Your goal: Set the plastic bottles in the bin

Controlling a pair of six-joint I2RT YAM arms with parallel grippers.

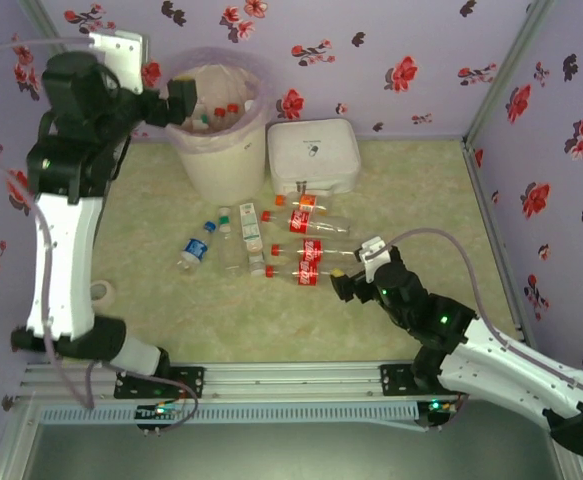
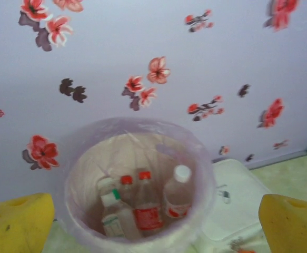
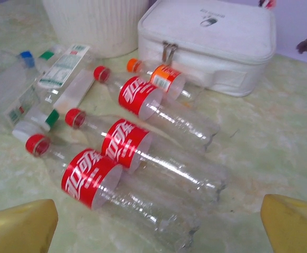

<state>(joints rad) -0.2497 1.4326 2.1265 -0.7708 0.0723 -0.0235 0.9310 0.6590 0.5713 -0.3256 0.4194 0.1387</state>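
Hovering over tall round cream-white bag-lined bin [image 1: 221, 165], far left: left end effector [image 2: 154, 224], released, carrying nothing; clear plastic bottles [image 2: 145, 211] standing inside. Hanging near red-capped clear bottles [image 3: 127, 142] lying on pale green bench [image 1: 421, 210]: right end effector [image 3: 158, 226], released. Step probably fetching another; calling for lowering astride nearest bottle.

Past my right gripper [image 3: 156, 229], its yellow fingers spread wide, I see the plastic bottles [image 3: 126, 143] lying side by side on the green table [image 3: 279, 137], with the bin [image 3: 98, 23] and a white case [image 3: 216, 42] behind them.
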